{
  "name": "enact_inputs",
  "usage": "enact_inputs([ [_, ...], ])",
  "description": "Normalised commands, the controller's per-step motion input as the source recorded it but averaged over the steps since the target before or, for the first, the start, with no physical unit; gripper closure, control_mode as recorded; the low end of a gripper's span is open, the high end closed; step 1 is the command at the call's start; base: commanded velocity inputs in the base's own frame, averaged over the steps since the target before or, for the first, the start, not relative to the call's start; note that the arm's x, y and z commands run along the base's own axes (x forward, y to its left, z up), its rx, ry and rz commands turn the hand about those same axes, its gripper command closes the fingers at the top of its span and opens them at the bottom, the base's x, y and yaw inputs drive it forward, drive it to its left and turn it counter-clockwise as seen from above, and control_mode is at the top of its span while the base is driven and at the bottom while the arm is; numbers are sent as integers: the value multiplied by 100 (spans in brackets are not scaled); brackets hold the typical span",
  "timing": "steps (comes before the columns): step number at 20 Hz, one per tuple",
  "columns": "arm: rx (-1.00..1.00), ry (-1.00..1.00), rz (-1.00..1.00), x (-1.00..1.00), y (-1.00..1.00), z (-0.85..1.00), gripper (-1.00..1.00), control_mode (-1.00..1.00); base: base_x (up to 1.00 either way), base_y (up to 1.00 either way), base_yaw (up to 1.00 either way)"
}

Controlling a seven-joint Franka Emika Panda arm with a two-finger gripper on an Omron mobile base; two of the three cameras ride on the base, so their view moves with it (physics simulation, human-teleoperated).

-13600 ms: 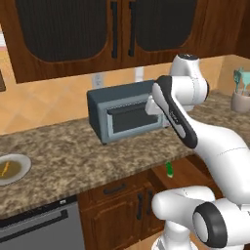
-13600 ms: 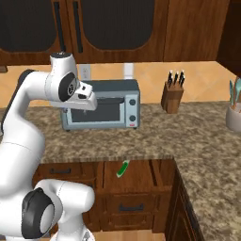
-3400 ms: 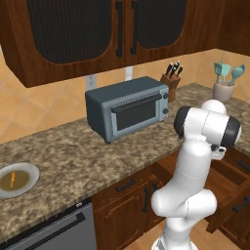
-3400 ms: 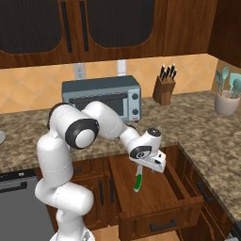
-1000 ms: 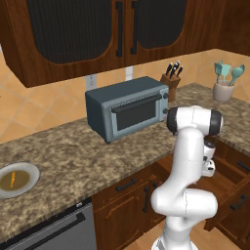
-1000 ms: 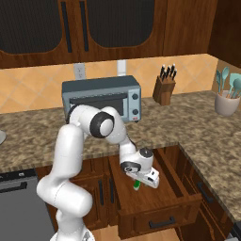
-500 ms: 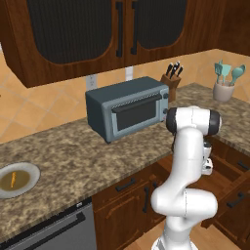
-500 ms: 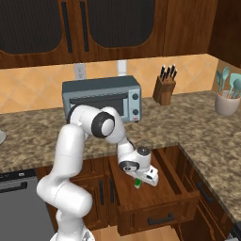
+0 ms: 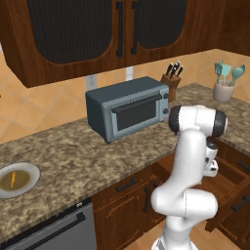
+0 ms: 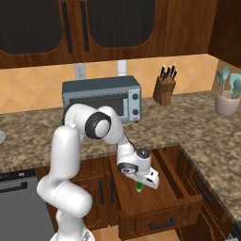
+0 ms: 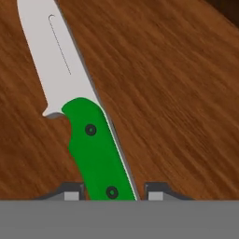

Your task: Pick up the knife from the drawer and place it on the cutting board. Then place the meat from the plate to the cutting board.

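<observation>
The knife (image 11: 93,149) lies flat on the wooden floor of the open drawer (image 10: 155,207), its green handle toward me and its pale blade pointing away. My gripper (image 11: 113,192) is down in the drawer with its fingertips (image 11: 72,192) pressed to both sides of the handle. From the right base view the gripper (image 10: 141,184) sits low over the drawer's middle, a bit of green knife (image 10: 140,188) showing under it. The plate (image 9: 29,172) rests far left on the counter with the small orange meat (image 9: 13,178) on it. The cutting board is out of view.
A grey toaster oven (image 10: 101,96) stands at the back of the granite counter. A knife block (image 10: 164,87) and a utensil holder (image 10: 227,101) stand further right. The drawer's side walls flank my hand. A dishwasher (image 9: 53,229) sits under the counter at left.
The fingers have closed in from wide apart onto the knife's handle. The hand has stayed low in the drawer, and the knife has shifted slightly.
</observation>
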Motion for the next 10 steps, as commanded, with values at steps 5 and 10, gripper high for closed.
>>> enact_inputs([
  [5,20,4,2,3,-60,98,100,-100,0,0,0],
  [10,13,8,9,8,-75,100,100,-100,0,0,0],
])
